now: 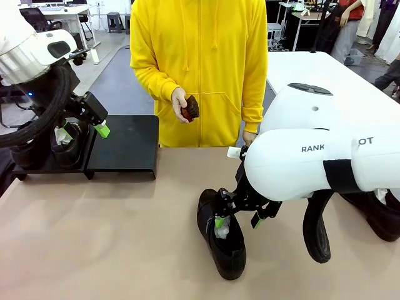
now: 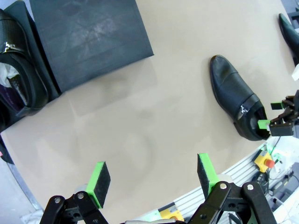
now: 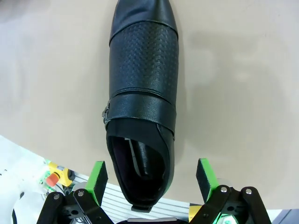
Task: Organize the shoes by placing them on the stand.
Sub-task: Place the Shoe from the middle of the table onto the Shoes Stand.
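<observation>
Now, right claw (image 3: 152, 175) released, astride the heel of a shoe (image 3: 142, 84) mid-surface toward the near edge; left claw (image 2: 152, 179) released, near the stand (image 1: 125, 144) at the far-left corner, shoes (image 1: 65, 147) on it.

White rounded arm shells (image 1: 312, 156) — black cables (image 1: 312, 234), green-padded fingers (image 3: 98, 179).

Black shoe (image 3: 142, 102) with a dotted band, black stand (image 1: 122, 144), beige table (image 1: 94, 237), yellow hoodie (image 1: 200, 62).
</observation>
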### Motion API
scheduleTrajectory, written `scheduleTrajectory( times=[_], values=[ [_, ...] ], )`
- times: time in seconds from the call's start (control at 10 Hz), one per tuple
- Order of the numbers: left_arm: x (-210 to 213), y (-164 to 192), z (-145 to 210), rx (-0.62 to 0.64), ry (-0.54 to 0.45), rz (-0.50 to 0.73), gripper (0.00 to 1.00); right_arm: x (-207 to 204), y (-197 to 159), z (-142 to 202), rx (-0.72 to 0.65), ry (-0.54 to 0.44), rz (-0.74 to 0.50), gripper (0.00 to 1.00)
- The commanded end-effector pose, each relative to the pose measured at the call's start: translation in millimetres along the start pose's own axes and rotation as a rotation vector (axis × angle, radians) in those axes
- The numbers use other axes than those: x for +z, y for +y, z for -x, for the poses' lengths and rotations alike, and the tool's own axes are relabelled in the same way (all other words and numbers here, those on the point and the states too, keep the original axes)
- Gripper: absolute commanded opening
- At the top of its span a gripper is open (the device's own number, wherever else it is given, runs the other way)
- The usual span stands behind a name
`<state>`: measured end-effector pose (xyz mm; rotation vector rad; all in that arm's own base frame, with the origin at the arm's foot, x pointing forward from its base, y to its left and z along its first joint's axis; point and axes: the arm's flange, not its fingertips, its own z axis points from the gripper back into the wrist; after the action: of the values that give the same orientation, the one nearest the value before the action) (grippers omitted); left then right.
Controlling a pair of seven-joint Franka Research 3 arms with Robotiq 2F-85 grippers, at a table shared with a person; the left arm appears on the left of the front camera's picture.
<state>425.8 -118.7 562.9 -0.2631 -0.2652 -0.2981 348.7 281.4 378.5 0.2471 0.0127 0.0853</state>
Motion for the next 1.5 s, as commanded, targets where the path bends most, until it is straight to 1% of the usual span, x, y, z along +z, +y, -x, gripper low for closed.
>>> scheduleTrajectory(
  times=[0.0, 0.1, 0.2, 0.3, 0.4, 0.5, 0.6, 0.7, 0.8, 0.9, 1.0, 1.1, 1.2, 1.3, 1.4],
  values=[
    [1.2, 0.4, 1.5, 0.003, -0.011, 0.015, 0.96, -0.6, 1.3, -2.9, -0.006, -0.006, -0.009, 1.00],
    [1.2, 0.4, 1.5, 0.003, -0.011, 0.015, 0.96, 0.0, 0.0, 0.0, 0.000, 0.000, 0.000, 1.00],
    [1.2, 0.4, 1.5, 0.003, -0.011, 0.015, 0.96, 29.9, 7.5, 16.6, 0.057, -0.124, 0.101, 1.00],
    [1.2, 0.4, 1.5, 0.003, -0.011, 0.015, 0.96, 56.2, -12.7, 24.8, 0.035, -0.190, 0.130, 1.00],
    [1.2, 0.4, 1.5, 0.003, -0.011, 0.015, 0.96, 79.5, -43.2, 30.9, -0.043, -0.237, 0.160, 1.00],
    [1.2, 0.4, 1.5, 0.003, -0.011, 0.015, 0.96, 96.2, -76.7, 33.3, -0.145, -0.260, 0.180, 1.00],
    [-0.1, 0.3, 0.0, 0.001, 0.000, 0.000, 0.96, 108.4, -112.6, 34.0, -0.263, -0.267, 0.164, 1.00],
    [-14.3, -28.9, 5.4, -0.011, 0.012, 0.030, 0.96, 115.0, -139.6, 34.7, -0.362, -0.275, 0.138, 1.00],
    [-24.7, -63.8, 10.8, -0.014, 0.011, 0.034, 0.96, 118.5, -161.9, 35.5, -0.434, -0.282, 0.100, 1.00],
    [-31.6, -98.8, 12.0, 0.006, 0.004, 0.072, 0.96, 120.4, -178.2, 36.0, -0.481, -0.285, 0.066, 1.00],
    [-40.3, -132.6, 7.1, 0.096, 0.053, 0.087, 0.96, 122.0, -188.2, 36.0, -0.506, -0.295, 0.039, 1.00],
    [-53.5, -156.5, 5.5, 0.099, 0.094, 0.102, 0.96, 121.0, -194.8, 36.1, -0.526, -0.299, 0.019, 1.00],
    [-71.3, -168.8, 7.9, 0.093, 0.225, 0.127, 0.96, 117.9, -201.2, 35.5, -0.563, -0.295, 0.007, 1.00],
    [-78.1, -162.5, 8.2, 0.181, 0.280, 0.119, 0.96, 112.2, -209.4, 33.1, -0.686, -0.231, 0.045, 1.00],
    [-62.7, -173.6, 22.6, 0.068, 0.139, 0.094, 0.96, 142.8, -199.0, 16.6, -0.519, -0.277, 0.041, 1.00]
  ],
)
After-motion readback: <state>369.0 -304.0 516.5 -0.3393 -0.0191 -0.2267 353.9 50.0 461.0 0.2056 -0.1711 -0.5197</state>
